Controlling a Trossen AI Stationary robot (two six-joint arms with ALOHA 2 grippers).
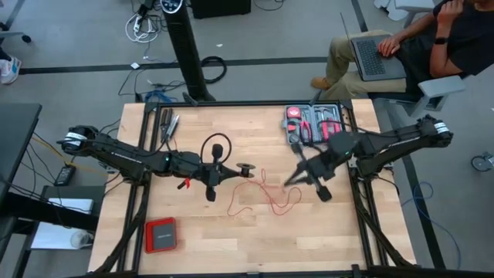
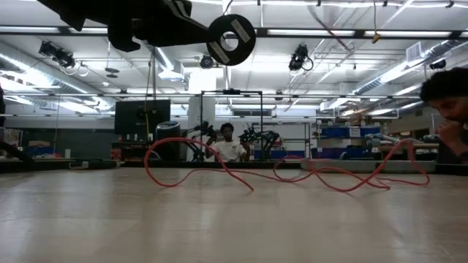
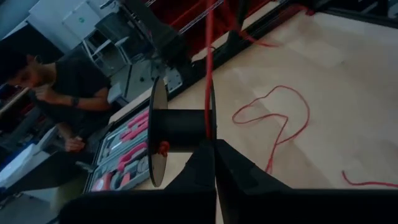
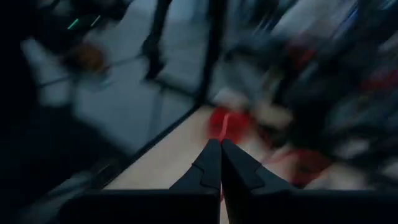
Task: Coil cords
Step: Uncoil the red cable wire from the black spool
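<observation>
Cord (image 1: 266,193): loose loops mid-worktop (image 1: 324,239). Left gripper (image 1: 231,171) clamps your spool (image 1: 246,169); right gripper (image 1: 289,180) closed, contents unclear. Risk: slack snags, loops tangle, cord slips off spool.

Bright, even light comes from ceiling lamps (image 2: 300,55) in the low view, and shadows on the table (image 1: 231,239) are soft. The right wrist view is strongly blurred. The left wrist view is sharper, its foreground dark.
</observation>
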